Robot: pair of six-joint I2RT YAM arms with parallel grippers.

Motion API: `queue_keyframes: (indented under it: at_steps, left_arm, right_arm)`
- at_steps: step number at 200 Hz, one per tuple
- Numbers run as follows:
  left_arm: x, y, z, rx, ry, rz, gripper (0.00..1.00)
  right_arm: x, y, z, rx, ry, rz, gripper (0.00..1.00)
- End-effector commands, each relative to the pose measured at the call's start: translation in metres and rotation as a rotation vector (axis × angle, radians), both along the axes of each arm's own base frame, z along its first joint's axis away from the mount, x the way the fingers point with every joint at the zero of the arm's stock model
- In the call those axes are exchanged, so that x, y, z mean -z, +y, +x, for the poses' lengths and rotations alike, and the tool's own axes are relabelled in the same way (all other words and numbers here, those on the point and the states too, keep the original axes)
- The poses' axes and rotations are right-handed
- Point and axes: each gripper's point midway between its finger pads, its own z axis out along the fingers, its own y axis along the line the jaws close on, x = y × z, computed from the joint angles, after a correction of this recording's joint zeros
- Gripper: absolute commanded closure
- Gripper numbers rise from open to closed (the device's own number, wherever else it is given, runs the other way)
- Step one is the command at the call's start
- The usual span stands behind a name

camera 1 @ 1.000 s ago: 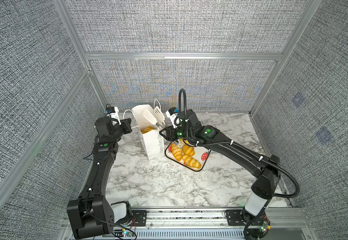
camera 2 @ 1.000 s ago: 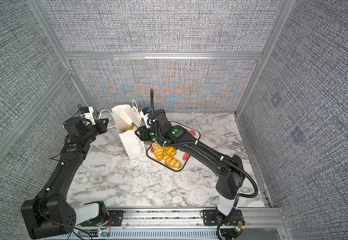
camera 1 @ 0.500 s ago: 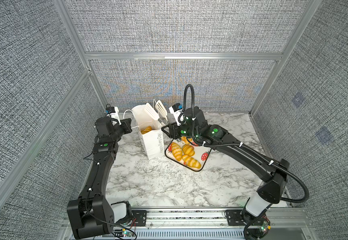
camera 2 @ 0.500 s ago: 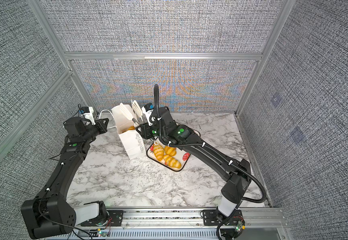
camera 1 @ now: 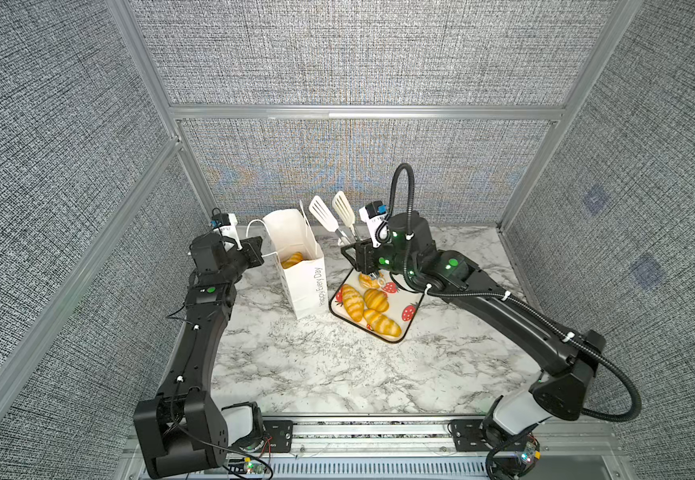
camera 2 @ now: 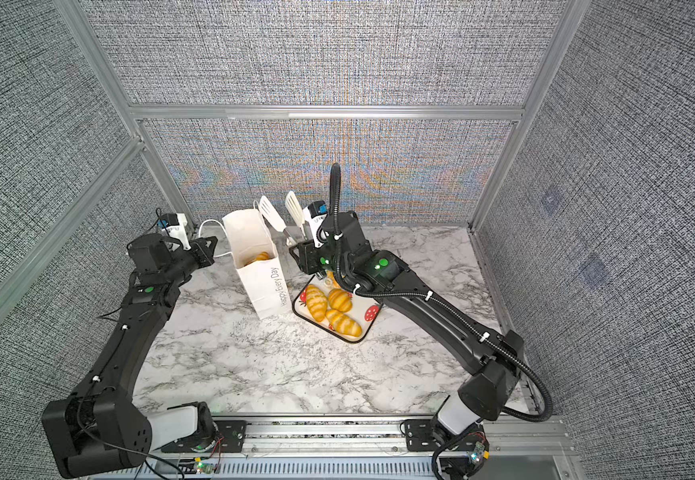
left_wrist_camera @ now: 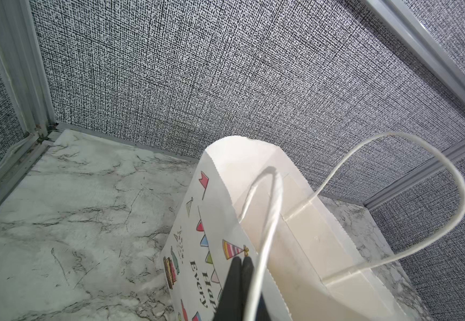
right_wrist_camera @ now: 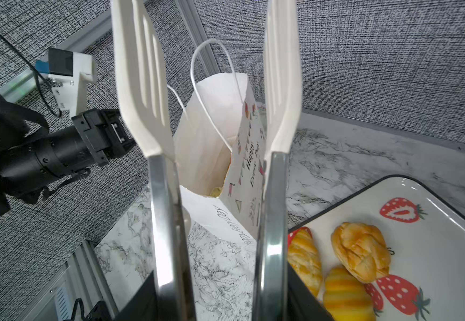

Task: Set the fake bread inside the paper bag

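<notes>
Tongs (camera 1: 321,212) (camera 2: 269,212), blades apart and empty, rise from the right gripper's (camera 1: 357,252) clamp at centre in both top views, just right of the bag (camera 1: 308,286). Bread (camera 1: 352,301) lies on the tray (camera 1: 414,305) below them; one roll (camera 1: 292,259) sits inside the bag. Left wrist: left gripper (left_wrist_camera: 241,259) pressed closed at bottom centre, beside a bag cord (left_wrist_camera: 267,222). Right wrist: blades (right_wrist_camera: 142,83) flank the bag; bread lower right.

The paper bag (camera 1: 305,286) is matt, fake bread (camera 1: 352,302) glossy, tongs (right_wrist_camera: 271,222) shiny metal.

Upright paper bag (camera 1: 305,286) with fake bread (camera 1: 292,259) inside; right tool (camera 1: 356,250) with white tongs (camera 1: 323,214) over strawberry-print tray (camera 1: 402,297)
</notes>
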Motion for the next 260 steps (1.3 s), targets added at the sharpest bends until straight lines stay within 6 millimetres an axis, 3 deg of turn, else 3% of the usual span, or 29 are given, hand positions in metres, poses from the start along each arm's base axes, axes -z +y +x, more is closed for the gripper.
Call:
queue_keyframes:
  at_steps: [1,46,100,181,260]
  left_arm:
    - [-0.002,0.000,0.001,0.007,-0.019,0.004,1.00]
    - [-0.002,0.000,0.001,0.006,-0.020,0.006,1.00]
    - [-0.002,0.000,0.001,0.006,-0.019,0.005,1.00]
    - [-0.001,0.000,0.002,0.006,-0.017,0.003,1.00]
    - [-0.001,0.000,0.002,0.006,-0.017,0.005,1.00]
  right_arm:
    - [-0.004,-0.016,0.009,0.059,-0.014,0.008,0.49]
    - [0.016,-0.050,0.025,0.167,0.054,-0.005,0.49]
    - [0.061,-0.080,0.042,0.269,0.201,-0.045,0.49]
    - [0.144,-0.095,0.050,0.327,0.426,-0.191,0.49]
    - [0.185,-0.099,0.042,0.315,0.521,-0.273,0.43]
